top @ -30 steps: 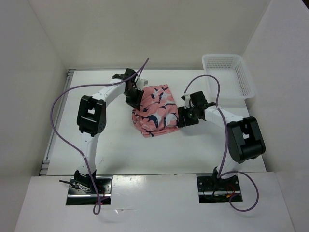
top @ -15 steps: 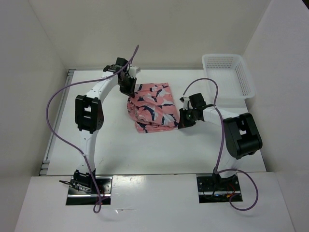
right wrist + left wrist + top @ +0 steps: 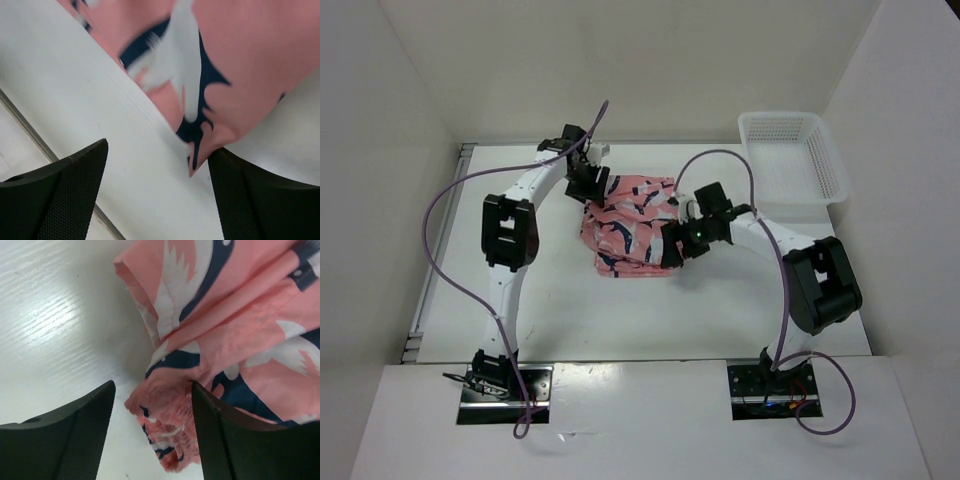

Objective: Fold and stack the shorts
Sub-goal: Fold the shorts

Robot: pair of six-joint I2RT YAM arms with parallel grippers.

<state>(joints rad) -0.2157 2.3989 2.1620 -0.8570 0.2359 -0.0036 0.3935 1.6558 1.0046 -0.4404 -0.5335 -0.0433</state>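
The salmon-pink shorts (image 3: 625,225) with navy and white shapes lie bunched and folded in the middle of the white table. My left gripper (image 3: 588,186) sits at their back left corner. In the left wrist view it (image 3: 152,437) is open, and the gathered waistband (image 3: 170,415) lies between the jaws against the right finger (image 3: 225,440). My right gripper (image 3: 672,243) is at the shorts' right edge. In the right wrist view it (image 3: 157,192) is open, with a corner of the shorts (image 3: 200,145) beside the right finger (image 3: 260,200) and bare table between the jaws.
A white plastic mesh basket (image 3: 790,155) stands at the back right corner of the table. White walls close in the left, back and right sides. Purple cables arc above both arms.
My right gripper has moved left against the shorts' right edge, and the bundle has become narrower and shifted left. My left gripper has stayed at the back left corner.
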